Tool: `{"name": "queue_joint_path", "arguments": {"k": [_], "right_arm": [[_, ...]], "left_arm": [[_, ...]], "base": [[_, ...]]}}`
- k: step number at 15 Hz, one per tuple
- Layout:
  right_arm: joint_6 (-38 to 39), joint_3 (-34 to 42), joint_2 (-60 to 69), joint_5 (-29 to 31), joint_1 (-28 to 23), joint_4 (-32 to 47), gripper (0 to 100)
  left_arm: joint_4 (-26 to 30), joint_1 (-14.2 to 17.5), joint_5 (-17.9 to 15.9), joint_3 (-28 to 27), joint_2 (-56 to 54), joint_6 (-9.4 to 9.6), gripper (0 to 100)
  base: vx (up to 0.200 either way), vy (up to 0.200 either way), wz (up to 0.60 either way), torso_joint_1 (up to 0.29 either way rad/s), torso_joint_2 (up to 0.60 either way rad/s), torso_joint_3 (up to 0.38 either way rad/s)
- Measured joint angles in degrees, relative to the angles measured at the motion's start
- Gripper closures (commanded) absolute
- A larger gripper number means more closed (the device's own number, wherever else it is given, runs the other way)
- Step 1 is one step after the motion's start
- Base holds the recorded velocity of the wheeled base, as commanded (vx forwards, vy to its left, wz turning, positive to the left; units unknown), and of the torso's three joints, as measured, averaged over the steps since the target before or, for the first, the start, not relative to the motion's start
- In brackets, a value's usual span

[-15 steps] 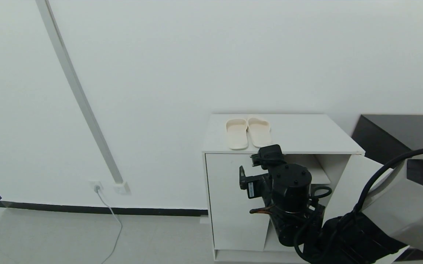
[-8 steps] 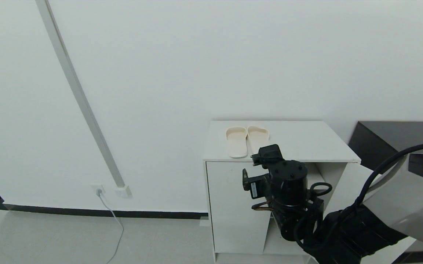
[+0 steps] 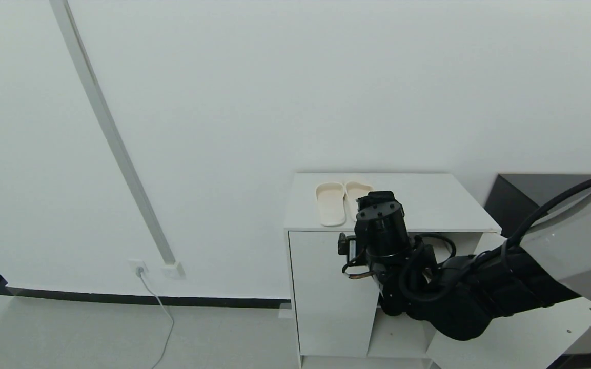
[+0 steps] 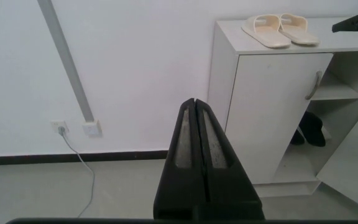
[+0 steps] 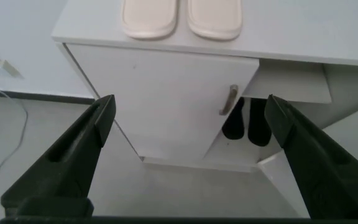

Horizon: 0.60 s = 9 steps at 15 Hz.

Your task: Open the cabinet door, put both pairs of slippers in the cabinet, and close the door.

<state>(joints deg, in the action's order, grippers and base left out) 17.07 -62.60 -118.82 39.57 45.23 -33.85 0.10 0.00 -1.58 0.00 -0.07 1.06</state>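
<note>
A: What's in your cabinet point(image 3: 428, 200)?

B: One black pair point(image 5: 250, 121), in the lower compartment under the shelf point(image 5: 291, 84), side by side. You see it through the right half, where the right door point(image 3: 521, 328) is swung wide open. The left door point(image 3: 326, 287) is closed, its handle point(image 5: 229, 99) at the inner edge.

A: And the other slippers?

B: The cream pair point(image 3: 331, 202) is on the cabinet top, left side, flat, the two side by side with a small gap at their near ends.

A: Grippers?

B: Your right gripper point(image 5: 189, 106) is spread wide with nothing between the fingers. It hangs in front of the cabinet at the top's front edge, near the cream pair and not touching it. Your left gripper point(image 4: 195, 106) has its fingers pressed together, holding nothing, well back from the cabinet and over the floor.
</note>
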Motion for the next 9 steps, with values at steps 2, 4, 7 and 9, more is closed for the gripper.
{"name": "queue_joint_path", "arguments": {"k": [2,4,7,9], "right_arm": [[0.72,-0.10,-0.04,-1.72,-0.11,-0.38,0],[0.94,-0.05,-0.48,-1.96,-0.55,-0.77,0],[0.80,-0.10,-1.35,-2.00,-0.91,-2.30,0],[0.77,-0.10,-2.07,-2.07,-1.29,-2.35,0]], "left_arm": [[0.00,0.00,0.00,0.00,0.00,0.00,100],[0.00,0.00,0.00,0.00,0.00,0.00,100],[0.01,0.00,0.02,0.00,0.00,-0.02,100],[0.01,0.00,0.02,0.00,0.00,-0.02,100]], "base": [[0.200,0.000,0.00,0.007,0.00,0.000],[0.200,0.000,0.00,0.002,0.00,0.002],[0.200,0.000,0.00,-0.001,0.00,0.004],[0.200,0.000,0.00,0.019,0.00,0.000]]}}
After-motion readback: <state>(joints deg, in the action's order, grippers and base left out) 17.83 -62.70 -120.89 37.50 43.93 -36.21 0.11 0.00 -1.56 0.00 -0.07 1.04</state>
